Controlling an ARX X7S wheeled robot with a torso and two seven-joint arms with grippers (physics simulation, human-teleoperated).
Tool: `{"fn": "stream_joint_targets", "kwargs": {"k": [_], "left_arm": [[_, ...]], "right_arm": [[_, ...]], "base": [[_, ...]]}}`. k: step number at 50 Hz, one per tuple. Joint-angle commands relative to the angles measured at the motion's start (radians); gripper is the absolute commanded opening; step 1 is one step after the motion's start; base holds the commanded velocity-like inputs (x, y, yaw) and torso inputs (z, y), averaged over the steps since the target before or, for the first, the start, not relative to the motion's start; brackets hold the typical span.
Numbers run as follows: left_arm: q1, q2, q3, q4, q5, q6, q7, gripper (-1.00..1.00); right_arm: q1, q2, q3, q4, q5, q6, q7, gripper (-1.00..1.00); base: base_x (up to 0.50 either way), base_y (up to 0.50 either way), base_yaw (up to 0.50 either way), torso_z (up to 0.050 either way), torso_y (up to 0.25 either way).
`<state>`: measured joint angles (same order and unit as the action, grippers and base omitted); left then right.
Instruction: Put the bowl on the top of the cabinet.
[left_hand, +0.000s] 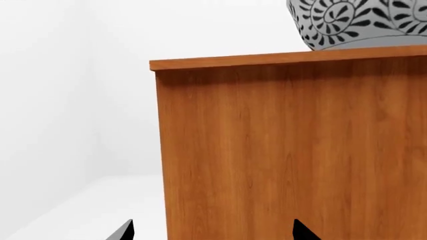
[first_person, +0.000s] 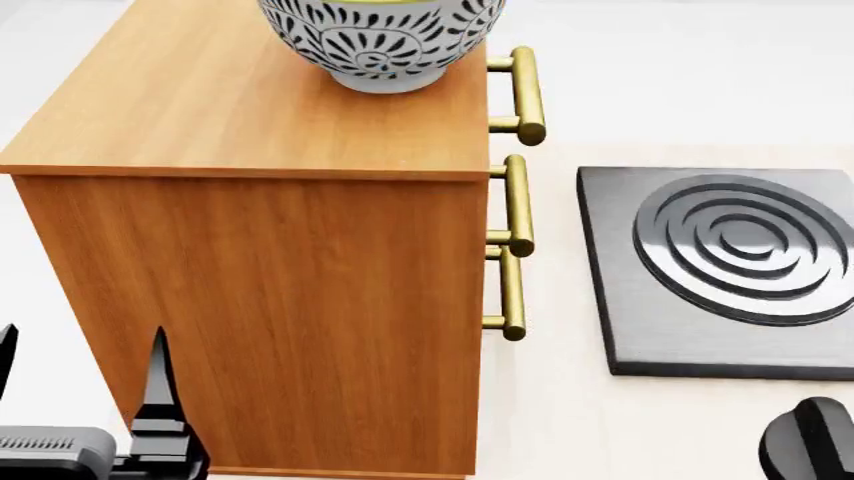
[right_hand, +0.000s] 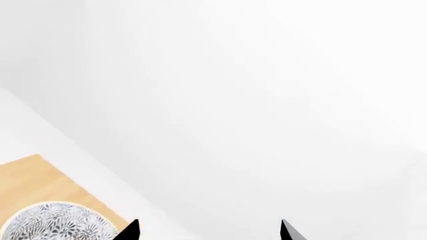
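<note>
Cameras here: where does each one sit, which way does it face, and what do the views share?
Head view: high on the robot, looking forward and down at the cabinet, the bowl on its top, and a stove plate; left gripper shows, open.
Left wrist view: low beside the cabinet, facing its side; two open fingertips show.
Right wrist view: looking over the cabinet top at a white wall; right gripper tips show, open.
Shared: all three show the bowl on the cabinet.

Simulated kitchen; ringed black hob plate (first_person: 727, 270), wooden cabinet (first_person: 267, 270), pale countertop (first_person: 574, 420)
</note>
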<state>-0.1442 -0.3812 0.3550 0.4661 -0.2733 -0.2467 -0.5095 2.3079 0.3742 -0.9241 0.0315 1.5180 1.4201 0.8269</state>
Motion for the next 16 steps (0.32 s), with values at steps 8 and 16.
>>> {"fn": "stream_joint_targets", "kwargs": {"k": [8, 16], "left_arm": [[-0.004, -0.003, 0.006, 0.009, 0.000, -0.009, -0.007, 1.00], [-0.013, -0.002, 0.015, 0.008, 0.010, -0.018, -0.012, 1.00]], "right_arm": [[-0.102, 0.227, 0.167, -0.205, 0.265, 0.015, 0.270, 1.00], [-0.413, 0.449, 0.255, -0.497, 0.297, -0.160, 0.401, 1.00]], "base": [[0.00, 0.00, 0.00, 0.000, 0.000], [0.00, 0.00, 0.00, 0.000, 0.000]]}}
